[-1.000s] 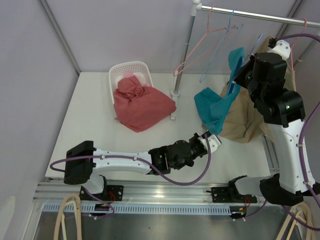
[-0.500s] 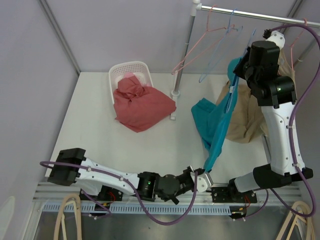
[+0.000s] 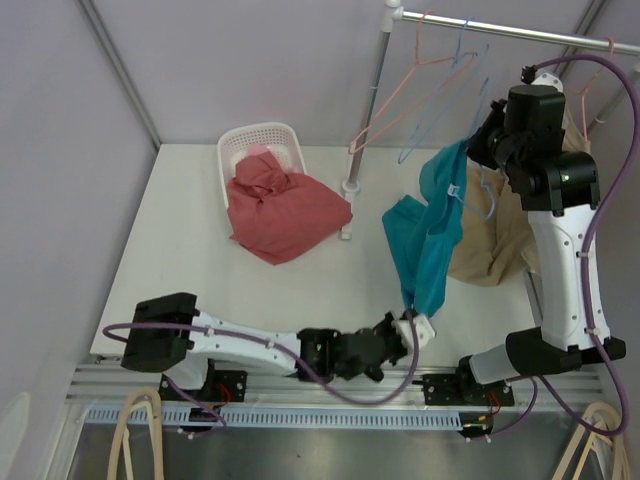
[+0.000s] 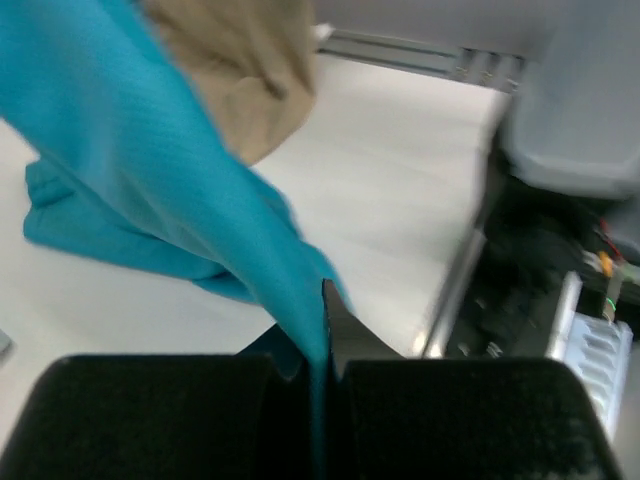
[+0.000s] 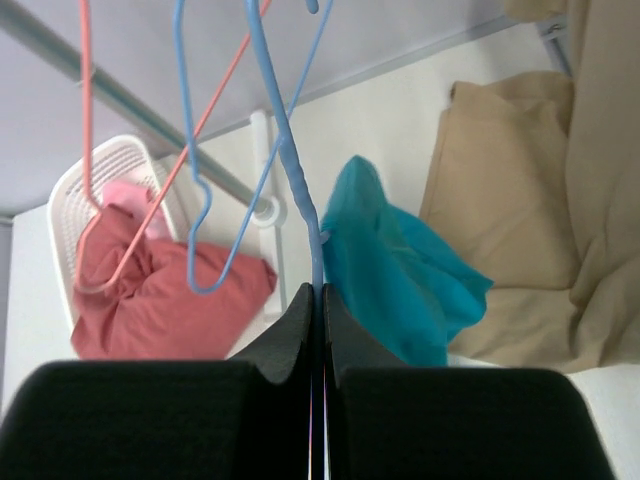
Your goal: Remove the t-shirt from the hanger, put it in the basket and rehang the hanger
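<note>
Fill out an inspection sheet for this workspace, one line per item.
Surface: white table, no spill seen.
Job's things: teal t-shirt hangs from the blue hanger, its lower end drawn toward the near edge.
Clutter: red garment spilling from a white basket; tan garment; pink hanger.
Grippers: left claw shut on teal t-shirt; right claw shut on blue hanger.
Cables: purple cable loops under the left arm; no snag seen.
Surroundings: garment rail, grey walls.
</note>
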Controlling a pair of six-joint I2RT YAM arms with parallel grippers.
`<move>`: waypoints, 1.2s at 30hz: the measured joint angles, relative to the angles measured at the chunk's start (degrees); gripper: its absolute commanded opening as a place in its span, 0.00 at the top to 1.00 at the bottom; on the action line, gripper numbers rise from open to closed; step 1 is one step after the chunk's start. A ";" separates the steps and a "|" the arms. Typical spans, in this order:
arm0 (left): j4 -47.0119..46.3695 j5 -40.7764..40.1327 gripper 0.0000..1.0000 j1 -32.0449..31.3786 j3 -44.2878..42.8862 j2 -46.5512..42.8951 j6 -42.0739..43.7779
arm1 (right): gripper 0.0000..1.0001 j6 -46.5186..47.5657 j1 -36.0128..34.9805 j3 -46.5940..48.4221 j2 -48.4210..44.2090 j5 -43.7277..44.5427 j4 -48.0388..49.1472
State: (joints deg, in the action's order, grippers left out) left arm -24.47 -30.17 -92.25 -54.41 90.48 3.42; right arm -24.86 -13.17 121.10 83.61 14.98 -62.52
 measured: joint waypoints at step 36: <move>46.45 19.74 0.99 51.60 -51.41 1.86 -16.98 | 1.00 15.19 2.01 -6.64 -5.79 3.45 21.29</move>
State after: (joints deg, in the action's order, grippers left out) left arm 21.98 -10.44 -40.64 -105.82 92.33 -13.56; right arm -9.67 -11.16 114.45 77.82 18.44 -41.23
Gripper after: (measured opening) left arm 0.011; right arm 0.021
